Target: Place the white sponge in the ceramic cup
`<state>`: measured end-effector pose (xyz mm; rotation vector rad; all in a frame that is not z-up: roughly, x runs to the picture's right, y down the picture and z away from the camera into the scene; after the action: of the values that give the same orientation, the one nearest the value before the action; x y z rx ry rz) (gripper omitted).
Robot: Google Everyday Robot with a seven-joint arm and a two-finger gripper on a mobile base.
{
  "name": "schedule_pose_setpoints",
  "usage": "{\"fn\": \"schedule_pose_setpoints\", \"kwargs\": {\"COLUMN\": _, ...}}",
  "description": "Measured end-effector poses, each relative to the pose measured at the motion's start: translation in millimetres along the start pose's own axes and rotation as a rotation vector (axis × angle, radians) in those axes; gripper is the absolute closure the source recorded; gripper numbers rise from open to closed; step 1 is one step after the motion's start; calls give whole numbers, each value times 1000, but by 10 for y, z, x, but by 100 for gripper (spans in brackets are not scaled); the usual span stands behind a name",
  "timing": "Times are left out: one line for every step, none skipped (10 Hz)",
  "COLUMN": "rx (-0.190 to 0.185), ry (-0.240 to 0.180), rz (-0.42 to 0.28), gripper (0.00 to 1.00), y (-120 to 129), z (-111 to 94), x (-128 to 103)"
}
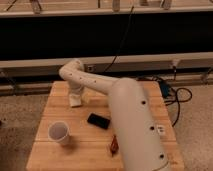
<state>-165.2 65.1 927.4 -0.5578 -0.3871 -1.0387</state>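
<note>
The cup point(59, 133) stands upright, pale inside showing. Well apart, the gripper point(76, 95) meets the cream sponge point(75, 103); its grip, I cannot tell.

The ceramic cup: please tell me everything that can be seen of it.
The ceramic cup is plain white, round, narrowing slightly toward its base, with no handle in view. It stands upright, mouth open, nothing visible inside, on the front left part of the wooden table. Only the table touches it. The gripper is apart from it, farther back over the table.
</note>
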Motion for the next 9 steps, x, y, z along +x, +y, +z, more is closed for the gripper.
{"fn": "schedule_pose_setpoints", "kwargs": {"rx": -1, "ry": -1, "rz": -6, "gripper": 20, "y": -5, "z": 11, "x": -10}}
{"fn": "schedule_pose_setpoints", "kwargs": {"rx": -1, "ry": -1, "rz": -11, "gripper": 20, "y": -10, "z": 18, "x": -12}}
{"fn": "schedule_pose_setpoints", "kwargs": {"rx": -2, "ry": -3, "rz": -16, "gripper": 20, "y": -19, "z": 30, "x": -22}}
{"fn": "schedule_pose_setpoints", "kwargs": {"rx": -2, "ry": -3, "rz": -18, "gripper": 20, "y": -20, "z": 36, "x": -21}}
{"fn": "schedule_pose_setpoints", "kwargs": {"rx": -3, "ry": -4, "rz": -21, "gripper": 20, "y": -22, "z": 46, "x": -23}}
{"fn": "schedule_pose_setpoints", "kwargs": {"rx": -4, "ry": -4, "rz": -25, "gripper": 20, "y": -26, "z": 55, "x": -27}}
{"fn": "schedule_pose_setpoints", "kwargs": {"rx": -6, "ry": -4, "rz": -25, "gripper": 20, "y": -24, "z": 66, "x": -29}}
{"fn": "schedule_pose_setpoints", "kwargs": {"rx": -7, "ry": -5, "rz": -28, "gripper": 20, "y": -23, "z": 78, "x": -37}}
{"fn": "schedule_pose_setpoints", "kwargs": {"rx": -7, "ry": -3, "rz": -30, "gripper": 20, "y": -26, "z": 83, "x": -37}}
